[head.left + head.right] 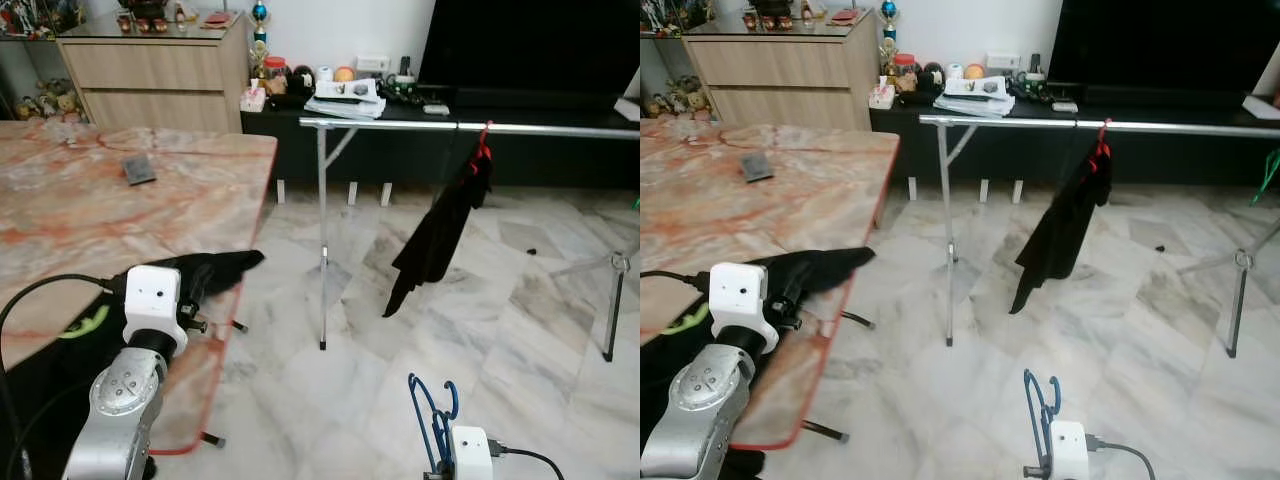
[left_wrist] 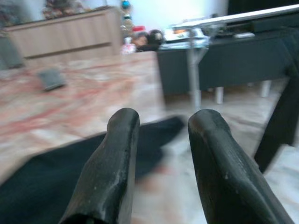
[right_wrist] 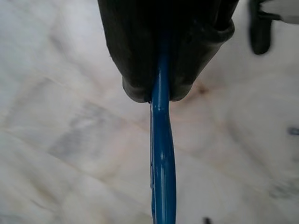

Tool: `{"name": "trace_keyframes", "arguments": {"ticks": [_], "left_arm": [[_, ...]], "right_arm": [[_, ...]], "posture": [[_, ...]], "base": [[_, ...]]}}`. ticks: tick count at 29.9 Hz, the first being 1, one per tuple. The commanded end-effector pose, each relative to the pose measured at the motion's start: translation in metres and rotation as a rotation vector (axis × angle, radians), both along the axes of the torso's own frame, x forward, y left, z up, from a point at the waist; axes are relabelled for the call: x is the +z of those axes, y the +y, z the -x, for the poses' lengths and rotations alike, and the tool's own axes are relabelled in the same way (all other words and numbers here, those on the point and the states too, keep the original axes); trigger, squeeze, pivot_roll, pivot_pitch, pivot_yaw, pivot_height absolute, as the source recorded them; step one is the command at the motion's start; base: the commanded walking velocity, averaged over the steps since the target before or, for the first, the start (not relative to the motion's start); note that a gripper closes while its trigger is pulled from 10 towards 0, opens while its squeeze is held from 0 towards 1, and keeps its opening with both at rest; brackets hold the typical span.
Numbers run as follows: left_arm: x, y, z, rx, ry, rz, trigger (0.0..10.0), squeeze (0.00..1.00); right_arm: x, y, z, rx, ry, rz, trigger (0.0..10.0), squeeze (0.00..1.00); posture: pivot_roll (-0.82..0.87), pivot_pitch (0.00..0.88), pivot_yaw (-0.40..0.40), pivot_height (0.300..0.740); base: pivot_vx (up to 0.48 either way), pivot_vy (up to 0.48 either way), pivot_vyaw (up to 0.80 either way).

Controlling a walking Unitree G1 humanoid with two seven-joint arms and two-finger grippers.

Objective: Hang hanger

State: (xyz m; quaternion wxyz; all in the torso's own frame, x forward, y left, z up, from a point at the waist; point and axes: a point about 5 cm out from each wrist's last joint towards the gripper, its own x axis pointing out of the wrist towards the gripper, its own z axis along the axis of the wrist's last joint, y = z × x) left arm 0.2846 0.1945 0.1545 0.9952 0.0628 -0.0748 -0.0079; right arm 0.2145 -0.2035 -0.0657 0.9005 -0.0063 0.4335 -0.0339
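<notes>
Right gripper (image 3: 161,93): fingers clamped on the blue plastic hanger (image 1: 436,418) — held low over the pale marble floor (image 1: 520,330).
Left gripper (image 2: 161,154): fingers parted, holding nothing — over black cloth (image 1: 215,268) on the pink marble table (image 1: 90,215).
Rail: silver metal clothes rail (image 1: 400,124) ahead, a black garment (image 1: 440,235) hanging from it on a red hanger (image 1: 483,146).

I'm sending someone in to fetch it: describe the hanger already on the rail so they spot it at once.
Find the long silver clothes rail standing on the marble floor before the black TV cabinet. Partway along it hangs a red hanger carrying a drooping black garment. The blue hanger is bare, clamped in the right gripper.
</notes>
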Motion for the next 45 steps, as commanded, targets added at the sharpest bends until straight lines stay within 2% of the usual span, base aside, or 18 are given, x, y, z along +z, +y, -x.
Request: {"name": "trace_keyframes", "arguments": {"ticks": [1,12,14,15,18,21,22,24,25,26,28,32,35,39,40,42,45], "left_arm": [[0.002,0.001,0.0,0.001,-0.003,-0.021,10.0,0.0],[0.001,-0.003,-0.001,-0.022,0.003,-0.03,10.0,0.0],[-0.011,-0.008,-0.002,-0.07,0.062,-0.033,10.0,0.0],[-0.029,-0.009,-0.002,-0.099,0.136,-0.049,10.0,0.0],[-0.056,-0.008,0.003,-0.133,0.238,-0.085,10.0,0.0],[-0.084,-0.003,0.007,-0.121,0.355,-0.042,10.0,0.0],[-0.095,-0.001,0.01,-0.115,0.392,-0.056,10.0,0.0],[-0.102,-0.001,0.012,-0.118,0.422,-0.06,10.0,0.0],[-0.112,0.0,0.015,-0.118,0.457,-0.067,10.0,0.0],[-0.134,0.004,0.023,-0.099,0.552,-0.065,10.0,0.0],[-0.156,0.009,0.033,-0.075,0.643,-0.051,10.0,0.0],[-0.177,0.013,0.045,-0.05,0.739,-0.049,10.0,0.0],[-0.2,0.02,0.064,-0.013,0.861,-0.067,10.0,0.0],[-0.215,0.032,0.084,0.057,0.96,-0.073,10.0,0.0],[-0.222,0.037,0.096,0.08,1.016,-0.082,10.0,0.0],[-0.228,0.04,0.106,0.099,1.063,-0.081,10.0,0.0],[-0.233,0.041,0.114,0.128,1.089,-0.058,10.0,0.0]], "right_arm": [[0.002,-0.003,-0.002,-0.007,-0.007,0.006,10.0,0.0],[0.002,-0.003,-0.002,-0.008,-0.009,0.007,10.0,0.0],[0.002,-0.002,-0.003,-0.009,-0.009,0.007,10.0,0.0],[0.002,-0.002,-0.003,-0.01,-0.009,0.005,10.0,0.0],[0.002,-0.001,-0.003,-0.012,-0.01,0.003,10.0,0.0],[0.002,-0.001,-0.003,-0.016,-0.011,0.003,10.0,0.0],[0.002,-0.001,-0.003,-0.018,-0.011,0.004,10.0,0.0],[0.002,-0.001,-0.003,-0.018,-0.011,0.004,10.0,0.0],[0.002,-0.001,-0.003,-0.018,-0.01,0.004,10.0,0.0],[0.002,-0.001,-0.002,-0.017,-0.01,0.004,10.0,0.0],[0.002,-0.001,-0.002,-0.017,-0.009,0.004,10.0,0.0],[0.002,-0.001,-0.002,-0.017,-0.009,0.005,10.0,0.0],[0.002,-0.001,-0.002,-0.019,-0.01,0.005,10.0,0.0],[0.002,-0.001,-0.003,-0.02,-0.01,0.006,10.0,0.0],[0.002,-0.001,-0.003,-0.02,-0.01,0.006,10.0,0.0],[0.002,-0.001,-0.003,-0.02,-0.01,0.006,10.0,0.0],[0.002,-0.001,-0.003,-0.02,-0.011,0.006,10.0,0.0]], "posture": [[0.07,0.044,-0.005,0.74],[0.08,0.049,-0.005,0.74],[0.08,0.048,-0.004,0.74],[0.08,0.048,-0.003,0.74],[0.07,0.047,-0.002,0.74],[0.07,0.047,-0.001,0.74],[0.07,0.047,-0.001,0.74],[0.07,0.048,-0.003,0.74],[0.07,0.048,-0.003,0.74],[0.07,0.048,-0.003,0.74],[0.07,0.046,-0.003,0.74],[0.07,0.046,-0.005,0.74],[0.06,0.044,-0.004,0.74],[0.06,0.041,-0.004,0.74],[0.06,0.041,-0.004,0.74],[0.06,0.039,-0.003,0.74],[0.06,0.038,-0.003,0.74]], "base": [[0.0,-0.48,0.0],[0.0,-0.48,0.0],[0.0,-0.27,0.0],[0.0,0.0,0.0],[0.0,0.0,0.0],[0.0,0.0,0.0],[0.0,0.0,0.0],[0.0,0.0,0.0],[0.0,0.0,0.0],[0.0,0.0,0.0],[0.0,0.0,0.0],[0.0,0.0,0.0],[0.0,0.0,0.0],[0.0,0.0,0.0],[0.0,0.0,0.0],[0.0,0.0,0.0],[0.0,0.0,0.0]]}}
